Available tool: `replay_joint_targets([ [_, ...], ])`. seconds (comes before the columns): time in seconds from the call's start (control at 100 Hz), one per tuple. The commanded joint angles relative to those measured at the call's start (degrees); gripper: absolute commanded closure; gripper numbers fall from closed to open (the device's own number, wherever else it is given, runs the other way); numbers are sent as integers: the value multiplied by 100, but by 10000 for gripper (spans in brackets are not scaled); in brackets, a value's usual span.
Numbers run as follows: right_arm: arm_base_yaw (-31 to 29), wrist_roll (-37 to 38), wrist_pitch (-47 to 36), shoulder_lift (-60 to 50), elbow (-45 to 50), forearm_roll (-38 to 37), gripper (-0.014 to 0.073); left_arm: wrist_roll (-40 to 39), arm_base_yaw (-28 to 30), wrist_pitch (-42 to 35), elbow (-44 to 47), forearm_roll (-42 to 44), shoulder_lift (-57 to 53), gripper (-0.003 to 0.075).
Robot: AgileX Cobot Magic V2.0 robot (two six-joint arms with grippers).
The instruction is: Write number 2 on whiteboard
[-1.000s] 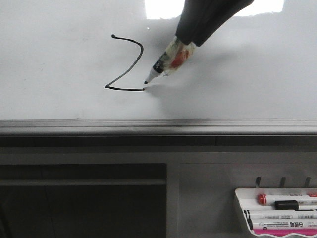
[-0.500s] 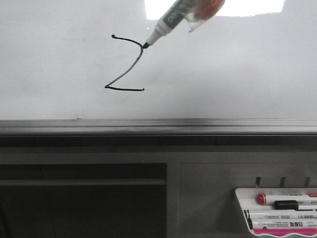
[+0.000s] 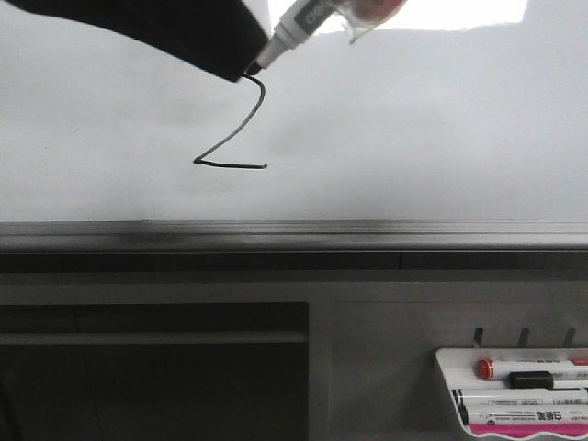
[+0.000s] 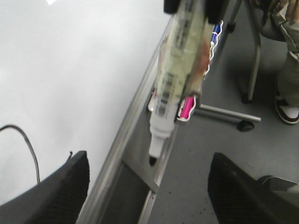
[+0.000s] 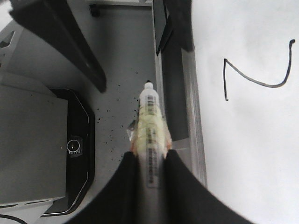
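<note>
Though the marker's [image 5: 150,140] label blurs — right fingers [image 5: 149,177] clamped on it, left fingers [image 4: 145,186] apart, empty, hand-drawn "2" [image 5: 259,70] alone legible.

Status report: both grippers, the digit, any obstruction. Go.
Right gripper shut on marker. Left gripper open. Number 2 drawn on whiteboard; left arm hides its top.

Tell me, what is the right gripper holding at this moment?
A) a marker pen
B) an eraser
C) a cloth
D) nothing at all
A: in the right wrist view the right gripper is shut on a marker pen, whose tip points away from the fingers, beside the whiteboard with the drawn number 2.
</note>
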Motion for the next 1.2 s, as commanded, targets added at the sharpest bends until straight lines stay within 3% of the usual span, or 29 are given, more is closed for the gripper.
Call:
replay_joint_targets([
  [0.0,-3,-267,-163,-171,-159,226,651,79,-195,-853,-193,-184,94,227],
  [0.13,-3,-373,-202,-171,-159,226,651,110,-351,-1131,-206,-184,317,227],
  [0.45,-3,-373,-181,-136,-159,226,651,110,-406,-648,-511,-184,577,237],
  [0.85,-3,-373,-26,-136,-159,241,651,110,-406,-479,-511,-184,577,608],
  [1.06,-3,-373,-9,-136,-159,241,645,110,-406,-479,-511,-184,577,721],
  [1.19,-3,-373,-48,-136,-159,241,554,110,-406,-479,-511,-184,577,740],
])
